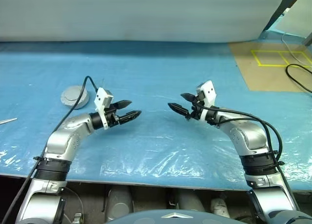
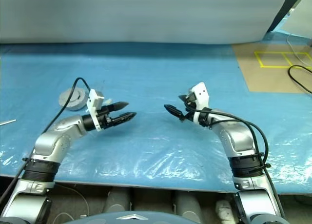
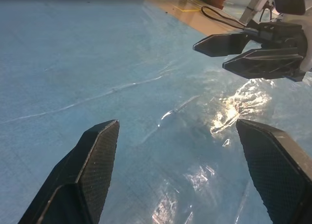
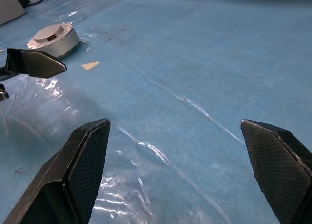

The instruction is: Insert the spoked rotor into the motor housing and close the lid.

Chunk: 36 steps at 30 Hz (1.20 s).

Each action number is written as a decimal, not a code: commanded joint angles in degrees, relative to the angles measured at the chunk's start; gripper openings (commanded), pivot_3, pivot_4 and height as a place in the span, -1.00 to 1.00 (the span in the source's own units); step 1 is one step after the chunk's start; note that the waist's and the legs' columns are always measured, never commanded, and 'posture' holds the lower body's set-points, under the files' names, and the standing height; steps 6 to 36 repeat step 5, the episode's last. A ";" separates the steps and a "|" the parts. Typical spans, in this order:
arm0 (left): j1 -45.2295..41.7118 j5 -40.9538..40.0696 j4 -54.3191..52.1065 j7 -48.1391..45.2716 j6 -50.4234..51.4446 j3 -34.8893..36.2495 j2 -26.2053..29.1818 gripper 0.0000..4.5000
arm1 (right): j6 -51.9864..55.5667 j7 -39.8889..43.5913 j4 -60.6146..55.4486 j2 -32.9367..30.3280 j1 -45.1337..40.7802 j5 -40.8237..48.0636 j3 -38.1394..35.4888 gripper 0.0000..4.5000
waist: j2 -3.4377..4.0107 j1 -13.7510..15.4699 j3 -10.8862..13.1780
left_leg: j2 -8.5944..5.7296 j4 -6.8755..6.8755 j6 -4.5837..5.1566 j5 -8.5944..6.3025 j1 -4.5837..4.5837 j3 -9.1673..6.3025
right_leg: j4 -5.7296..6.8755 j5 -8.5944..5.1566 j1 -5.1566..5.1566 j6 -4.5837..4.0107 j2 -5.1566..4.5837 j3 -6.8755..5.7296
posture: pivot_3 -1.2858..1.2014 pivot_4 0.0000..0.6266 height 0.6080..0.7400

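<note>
Over blue sheet [image 1: 156,72], left gripper [image 1: 127,111] and right gripper [image 1: 179,103] both spread, empty, facing each other. Behind left gripper, closed motor housing [image 4: 53,38], well apart.

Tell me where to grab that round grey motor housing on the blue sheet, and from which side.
Grip the motor housing across its round outer wall, coming from above with fingers straddling the rim. It lies flat and closed on the blue sheet, so the low side wall is the likeliest hold. The open left gripper is nearest.
</note>
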 commanded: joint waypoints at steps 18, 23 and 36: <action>-2.12 -0.49 -0.01 -0.94 -0.44 1.80 -0.64 0.79 | -0.35 -1.11 -2.65 1.53 -0.85 0.03 -0.62 1.00 | 0.00 -0.06 0.00 | -0.02 0.03 0.01 0.00 0.05 0.02 | 0.03 -0.08 0.00 -0.14 0.00 0.05 | 0.03 -0.52 1.00; -2.12 -0.49 -0.01 -0.94 -0.44 1.80 -0.64 0.79 | -0.35 -1.11 -2.65 1.53 -0.85 0.03 -0.62 1.00 | 0.00 -0.06 0.00 | -0.02 0.03 0.01 0.00 0.05 0.02 | 0.03 -0.08 0.00 -0.14 0.00 0.05 | 0.03 -0.52 1.00; -2.12 -0.49 -0.01 -0.94 -0.44 1.80 -0.64 0.79 | -0.35 -1.11 -2.65 1.53 -0.85 0.03 -0.62 1.00 | 0.00 -0.06 0.00 | -0.02 0.03 0.01 0.00 0.05 0.02 | 0.03 -0.08 0.00 -0.14 0.00 0.05 | 0.03 -0.52 1.00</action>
